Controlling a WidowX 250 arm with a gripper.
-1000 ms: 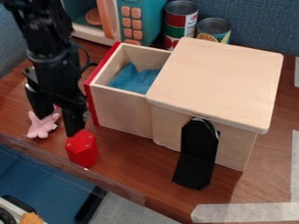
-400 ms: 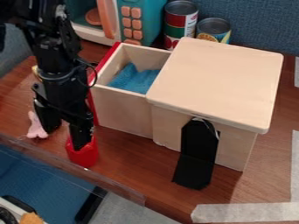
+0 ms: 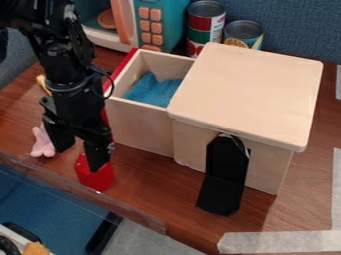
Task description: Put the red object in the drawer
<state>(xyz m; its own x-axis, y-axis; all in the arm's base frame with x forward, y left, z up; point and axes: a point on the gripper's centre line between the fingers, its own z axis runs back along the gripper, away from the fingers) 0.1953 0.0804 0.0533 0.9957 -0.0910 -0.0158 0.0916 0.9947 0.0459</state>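
One black pincer [image 3: 79, 161] hangs down over the left part of the one wooden table [image 3: 150, 172], its two fingers [image 3: 100, 149] apart, with a gap between them. The one red object [image 3: 93, 180] stands on the table under the pincer, at the finger on the view's right, which overlaps its top in the view; whether the two touch, one cannot tell. Just left of the pincer lies one pink toy [image 3: 42, 144], partly behind the other finger. Beyond the pincer, near the left side of the arm, one small yellow thing [image 3: 43, 83] shows in part.

To the right of the pincer are one wooden cabinet [image 3: 250, 89] and its one drawer [image 3: 141, 122], pulled out toward the pincer's side. The drawer has one red front [image 3: 124, 64], partly hidden by the arm, and holds one blue cloth [image 3: 152, 89]. Farther right of the pincer, one black piece [image 3: 224, 174] leans down from the cabinet's near side to the table.

Well beyond the pincer stand two cans, one red and green [image 3: 203, 22], one with a blue and yellow label [image 3: 243, 35], and left of them one teal toy microwave [image 3: 170, 20] with one round orange thing [image 3: 106, 19] inside. Far to the pincer's right, three stretches of pale tape [image 3: 286, 242] show.
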